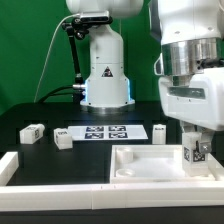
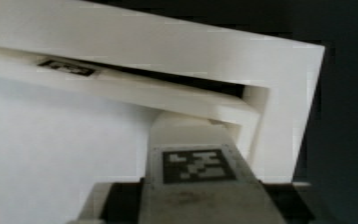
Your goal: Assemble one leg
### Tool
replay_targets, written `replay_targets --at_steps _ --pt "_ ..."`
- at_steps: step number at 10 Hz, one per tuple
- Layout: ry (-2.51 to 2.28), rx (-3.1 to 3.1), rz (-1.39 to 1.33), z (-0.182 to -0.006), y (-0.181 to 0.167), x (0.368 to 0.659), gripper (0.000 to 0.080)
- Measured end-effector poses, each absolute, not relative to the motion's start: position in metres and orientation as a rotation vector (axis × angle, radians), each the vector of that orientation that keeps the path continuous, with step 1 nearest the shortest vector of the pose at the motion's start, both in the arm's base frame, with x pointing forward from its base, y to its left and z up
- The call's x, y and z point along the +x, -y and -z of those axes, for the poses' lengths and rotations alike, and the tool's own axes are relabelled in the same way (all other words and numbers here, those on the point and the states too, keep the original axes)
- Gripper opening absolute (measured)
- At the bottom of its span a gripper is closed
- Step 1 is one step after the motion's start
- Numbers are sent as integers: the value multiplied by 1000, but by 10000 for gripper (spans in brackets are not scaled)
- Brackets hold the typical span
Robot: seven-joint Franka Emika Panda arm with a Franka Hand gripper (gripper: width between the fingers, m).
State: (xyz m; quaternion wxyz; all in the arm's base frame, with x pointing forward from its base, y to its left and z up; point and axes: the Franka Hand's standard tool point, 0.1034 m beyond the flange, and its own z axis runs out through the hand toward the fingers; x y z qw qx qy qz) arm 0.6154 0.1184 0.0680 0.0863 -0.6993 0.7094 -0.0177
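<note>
My gripper (image 1: 194,147) is shut on the leg (image 1: 196,152), a small white post with a black-and-white tag on its side. It holds the leg upright over the right part of the large white tray-like part (image 1: 138,172). In the wrist view the leg (image 2: 197,150) runs out from between my dark fingers (image 2: 123,203), and its far end sits close to an inner corner of the tray's raised rim (image 2: 274,70). I cannot tell whether that end touches the tray. The gripper (image 2: 197,205) shows only at the frame's edge.
Three more small white legs lie on the black table: two at the exterior view's left (image 1: 32,133) (image 1: 63,140) and one behind the tray (image 1: 160,131). The marker board (image 1: 100,132) lies in the middle. A white fence (image 1: 60,182) runs along the front. The robot base (image 1: 104,75) stands behind.
</note>
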Motion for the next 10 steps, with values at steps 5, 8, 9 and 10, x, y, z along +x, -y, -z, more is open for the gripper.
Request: replay_targets --at_steps 5,8,9,10 --pt "-2538 -1523 2 -66 -118 613 292" --pt "-2589 -1447 14 -66 -112 611 292" --pt "-2586 -1447 14 -66 -111 611 292" --pt "-2592 -1435 11 -66 -110 611 292"
